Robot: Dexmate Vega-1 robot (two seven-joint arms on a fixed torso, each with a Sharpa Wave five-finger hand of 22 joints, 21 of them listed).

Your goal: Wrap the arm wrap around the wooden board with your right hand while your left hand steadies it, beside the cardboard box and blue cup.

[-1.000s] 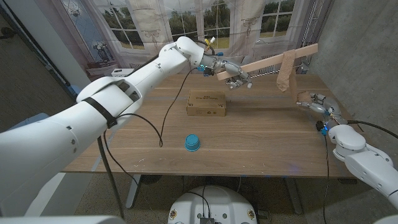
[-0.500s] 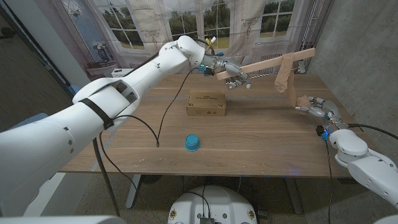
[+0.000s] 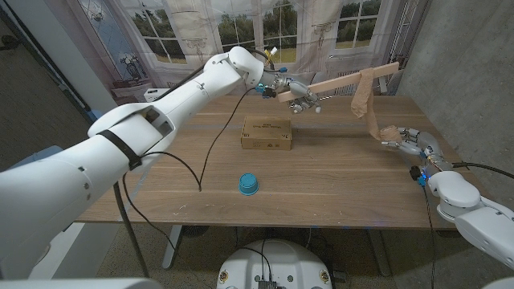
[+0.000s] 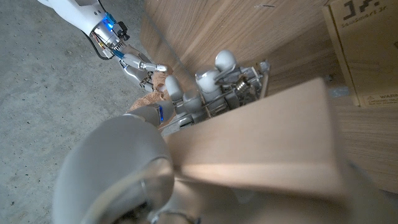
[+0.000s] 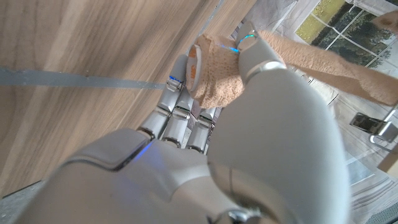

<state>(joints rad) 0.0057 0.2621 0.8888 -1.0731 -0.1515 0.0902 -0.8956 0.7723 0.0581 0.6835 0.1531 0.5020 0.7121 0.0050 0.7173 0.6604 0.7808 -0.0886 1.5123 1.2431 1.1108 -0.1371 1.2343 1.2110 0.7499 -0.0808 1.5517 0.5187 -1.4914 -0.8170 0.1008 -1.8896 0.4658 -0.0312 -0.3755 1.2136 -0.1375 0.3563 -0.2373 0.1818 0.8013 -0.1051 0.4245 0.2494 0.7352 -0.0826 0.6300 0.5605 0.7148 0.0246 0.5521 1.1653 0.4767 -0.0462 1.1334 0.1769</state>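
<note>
My left hand [image 3: 301, 96] grips one end of the long wooden board [image 3: 345, 80] and holds it above the table's far side, slanting up to the right. A tan arm wrap [image 3: 365, 96] hangs over the board near its raised end and trails down to my right hand [image 3: 405, 140], which holds the rolled end [image 5: 214, 78] just above the table. In the left wrist view my left hand [image 4: 211, 93] closes around the board [image 4: 261, 140], with my right hand [image 4: 140, 62] and the wrap [image 4: 155, 93] beyond it.
A flat cardboard box [image 3: 267, 133] lies mid-table under the board's lower end. A blue cup [image 3: 249, 185] stands upside down nearer the front edge. A black cable [image 3: 210, 156] runs across the table [image 3: 337, 185]. A concrete wall stands at right.
My right hand has drawn the wrap's roll toward me, stretching the strip out from the board. The board's raised end has shifted slightly.
</note>
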